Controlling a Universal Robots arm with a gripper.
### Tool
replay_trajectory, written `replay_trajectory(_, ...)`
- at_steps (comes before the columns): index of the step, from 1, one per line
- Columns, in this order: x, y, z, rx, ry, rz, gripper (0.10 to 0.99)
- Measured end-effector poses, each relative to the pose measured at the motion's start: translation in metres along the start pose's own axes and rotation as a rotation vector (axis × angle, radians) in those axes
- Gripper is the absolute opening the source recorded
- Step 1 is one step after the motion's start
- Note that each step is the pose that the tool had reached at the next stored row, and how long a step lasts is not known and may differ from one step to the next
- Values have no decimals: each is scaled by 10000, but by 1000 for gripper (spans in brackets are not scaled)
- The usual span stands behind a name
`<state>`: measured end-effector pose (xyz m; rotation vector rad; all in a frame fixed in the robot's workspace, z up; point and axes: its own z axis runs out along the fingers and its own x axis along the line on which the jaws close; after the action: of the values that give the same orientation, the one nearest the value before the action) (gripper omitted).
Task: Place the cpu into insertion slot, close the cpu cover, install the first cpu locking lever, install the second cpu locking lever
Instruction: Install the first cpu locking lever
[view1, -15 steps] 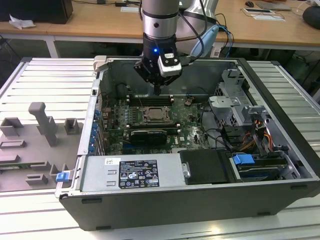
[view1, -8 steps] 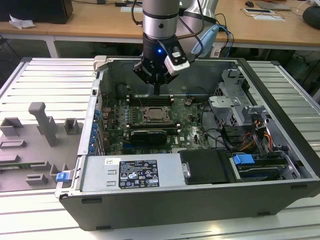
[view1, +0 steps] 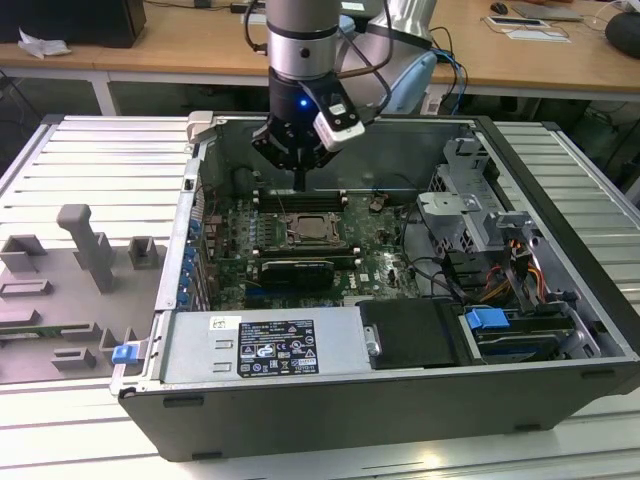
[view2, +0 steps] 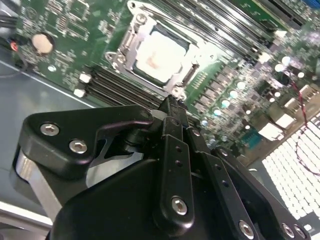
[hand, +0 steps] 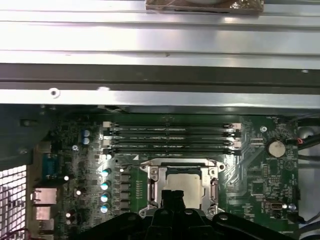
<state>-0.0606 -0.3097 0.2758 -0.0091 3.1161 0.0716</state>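
Observation:
The cpu (view1: 312, 230), a pale silver square, lies flat in the insertion slot (view1: 312, 243) on the green board of the open computer case. In both wrist views the cpu (view2: 159, 55) (hand: 187, 182) shows through the window of the cpu cover (view2: 134, 42), which lies flat around it. One thin metal lever stands up, unlatched, at the socket's left; whether the other is latched I cannot tell. My gripper (view1: 298, 182) hangs above the board just behind the socket, over the memory slots. Its black fingers (view2: 170, 107) are pressed together and hold nothing.
Long black memory slots (hand: 170, 137) lie behind the socket, and a coin battery (hand: 275, 148) sits beside them. The case's metal walls (view1: 330, 145) surround the board. A power supply (view1: 260, 345) and drive cage (view1: 465, 215) stand nearby. Grey fixture blocks (view1: 85, 245) sit outside, on the exterior view's left.

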Motion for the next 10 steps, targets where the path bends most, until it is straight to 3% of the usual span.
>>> replay_trajectory(3, 112, -2, 4, 0, 2, -28, 106)
replay_trajectory(10, 242, -5, 29, -3, 6, -122, 106)
